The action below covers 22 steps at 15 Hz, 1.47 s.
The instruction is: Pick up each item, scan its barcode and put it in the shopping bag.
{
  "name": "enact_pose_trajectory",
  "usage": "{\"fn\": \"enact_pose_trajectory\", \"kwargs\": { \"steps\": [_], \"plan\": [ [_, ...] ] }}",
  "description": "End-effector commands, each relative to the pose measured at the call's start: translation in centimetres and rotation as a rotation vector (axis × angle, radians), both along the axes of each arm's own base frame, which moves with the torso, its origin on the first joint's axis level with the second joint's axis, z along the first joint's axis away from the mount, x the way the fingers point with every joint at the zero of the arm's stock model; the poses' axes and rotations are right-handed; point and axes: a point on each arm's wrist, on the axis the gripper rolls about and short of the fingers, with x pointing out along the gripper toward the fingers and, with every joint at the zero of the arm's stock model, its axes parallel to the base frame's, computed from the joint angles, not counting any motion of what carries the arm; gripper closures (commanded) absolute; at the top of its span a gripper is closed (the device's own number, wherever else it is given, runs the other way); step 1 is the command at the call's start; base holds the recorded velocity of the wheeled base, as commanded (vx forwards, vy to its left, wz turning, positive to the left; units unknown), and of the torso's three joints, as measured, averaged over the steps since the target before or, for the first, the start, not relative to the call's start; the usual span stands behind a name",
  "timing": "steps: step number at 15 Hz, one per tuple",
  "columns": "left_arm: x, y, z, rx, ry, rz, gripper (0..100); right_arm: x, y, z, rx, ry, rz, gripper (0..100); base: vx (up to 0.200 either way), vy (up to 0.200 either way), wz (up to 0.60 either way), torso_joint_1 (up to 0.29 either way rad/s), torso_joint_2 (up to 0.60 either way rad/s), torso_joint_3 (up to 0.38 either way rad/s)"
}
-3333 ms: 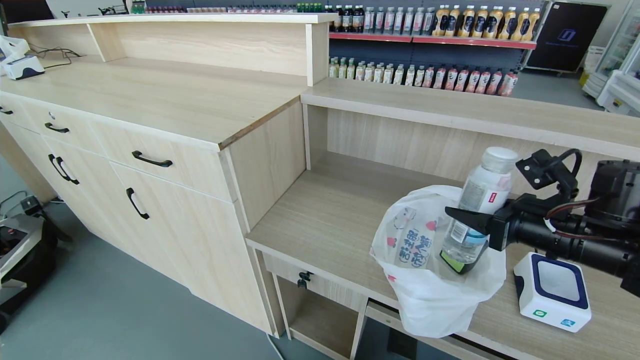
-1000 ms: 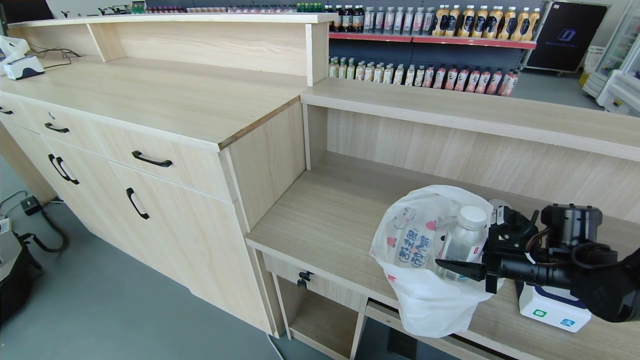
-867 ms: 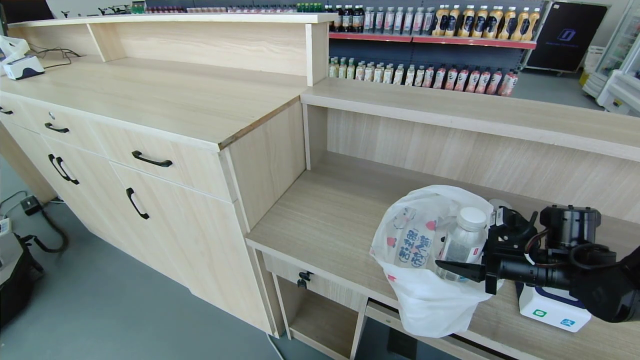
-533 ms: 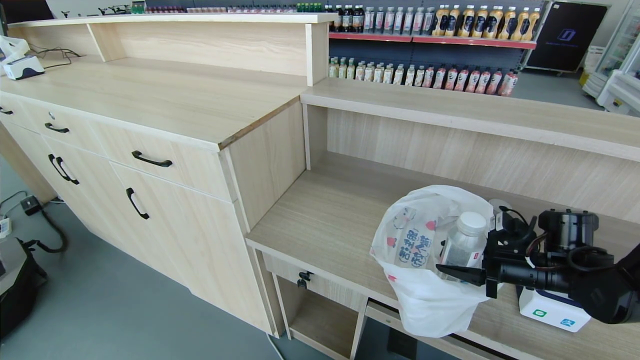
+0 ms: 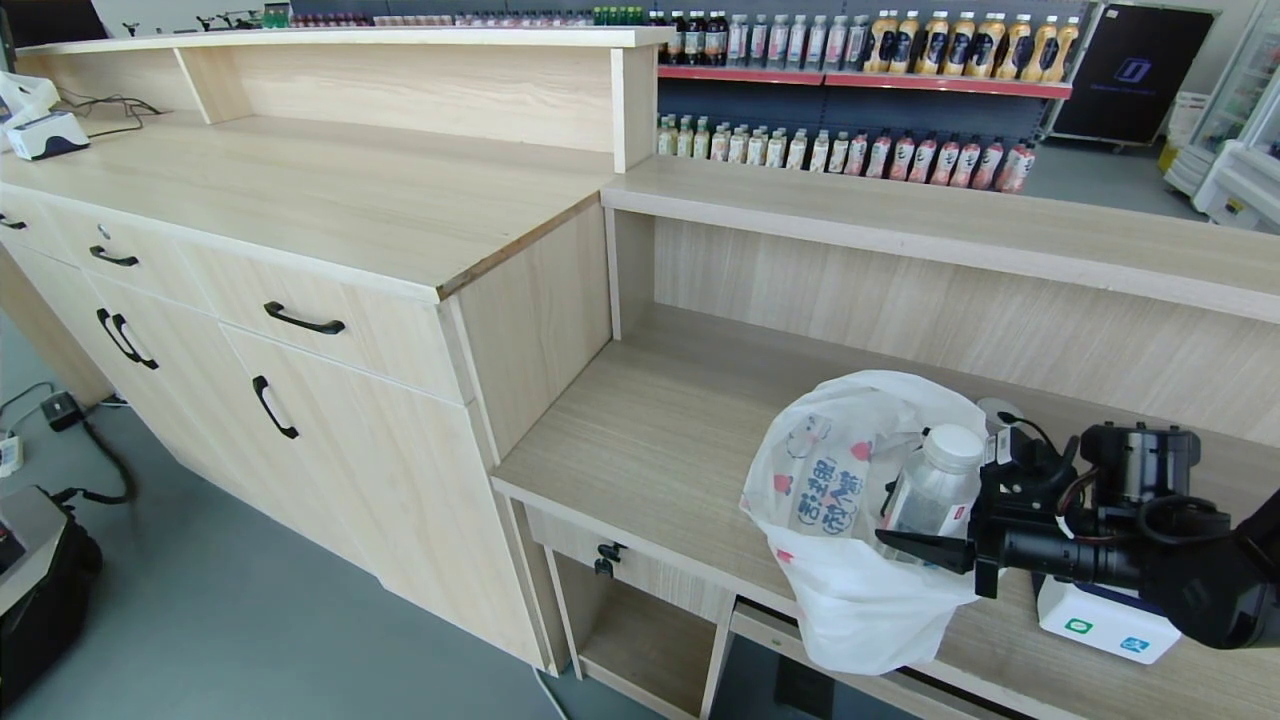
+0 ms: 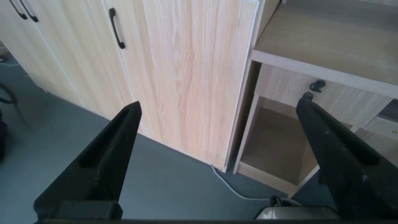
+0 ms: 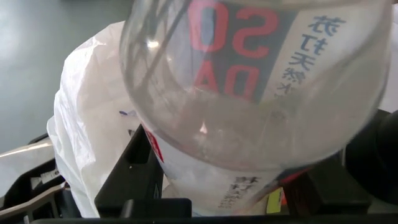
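The light wooden counter (image 5: pixel 660 430) carries everything, on its lower desk surface at the robot's right. The right arm lies nearly level above that surface, forearm stretched toward the robot's left and passing over the white scanner (image 5: pixel 1095 622). The right gripper (image 5: pixel 905 530) sits at the mouth of the shopping bag (image 5: pixel 840 590), its jaws pressed onto the bottle (image 5: pixel 935 480). One dark finger (image 5: pixel 915 548) crosses in front of the bottle's lower body. In the right wrist view the fingers (image 7: pixel 134 171) flank the labelled body of the bottle (image 7: pixel 249 93), with the bag's white plastic (image 7: pixel 93 124) behind.

The bag is a white printed plastic one, standing open and sagging a little over the desk's front edge. The bottle is clear with a white cap and a pale label bearing a red mark. It is inside the bag, leaning with its cap toward the arm – cap and shoulder show above the rim.

The left gripper (image 6: pixel 219 106) hangs over the grey floor by the cabinet front, jaws spread wide.

A few seconds ago the bottle was held upright, its lower end at the bag's mouth, with the scanner's face exposed. It has since gone down into the bag – sinking slightly more over the last second.
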Motion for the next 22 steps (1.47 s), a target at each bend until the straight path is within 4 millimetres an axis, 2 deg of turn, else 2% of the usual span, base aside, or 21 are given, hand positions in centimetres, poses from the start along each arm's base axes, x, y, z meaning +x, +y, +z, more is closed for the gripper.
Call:
{"fn": "enact_pose_trajectory", "kwargs": {
  "steps": [1, 2, 3, 8, 11, 16, 18, 20, 22],
  "plan": [
    [0.0, 0.0, 0.0, 0.0, -0.001, 0.001, 0, 0.0, 0.0, -0.1, -0.001, 0.006, -0.001, 100, 0.0, 0.0, 0.0, 0.0, 0.0, 0.0],
    [0.0, 0.0, 0.0, 0.0, -0.001, 0.001, 0, 0.0, 0.0, -0.1, -0.001, 0.006, -0.003, 100, 0.0, 0.0, 0.0, 0.0, 0.0, 0.0],
    [0.0, 0.0, 0.0, 0.0, -0.001, 0.001, 0, -0.1, -0.1, 0.1, 0.009, 0.009, 0.013, 0, 0.0, 0.0, 0.0, 0.0, 0.0, 0.0],
    [0.0, 0.0, 0.0, 0.0, -0.001, 0.001, 0, -0.7, -0.7, 1.1, 0.018, 0.028, -0.004, 0, 0.0, 0.0, 0.0, 0.0, 0.0, 0.0],
    [0.0, 0.0, 0.0, 0.0, -0.001, 0.001, 0, -1.5, -1.0, 3.1, 0.04, 0.023, -0.027, 0, 0.0, 0.0, 0.0, 0.0, 0.0, 0.0],
    [0.0, 0.0, 0.0, 0.0, -0.001, 0.001, 0, -3.1, -0.9, 7.7, 0.095, -0.047, -0.056, 0, 0.0, 0.0, 0.0, 0.0, 0.0, 0.0],
    [0.0, 0.0, 0.0, 0.0, -0.001, 0.001, 0, -4.5, -1.0, 10.3, 0.129, -0.077, -0.122, 0, 0.0, 0.0, 0.0, 0.0, 0.0, 0.0],
    [0.0, 0.0, 0.0, 0.0, -0.001, 0.002, 0, -5.4, -1.1, 11.8, 0.113, -0.132, -0.242, 0, 0.0, 0.0, 0.0, 0.0, 0.0, 0.0],
    [0.0, 0.0, 0.0, 0.002, -0.001, 0.001, 0, -6.3, -1.1, 13.1, 0.133, -0.169, -0.269, 0, 0.0, 0.0, 0.0, 0.0, 0.0, 0.0]
  ]
}}
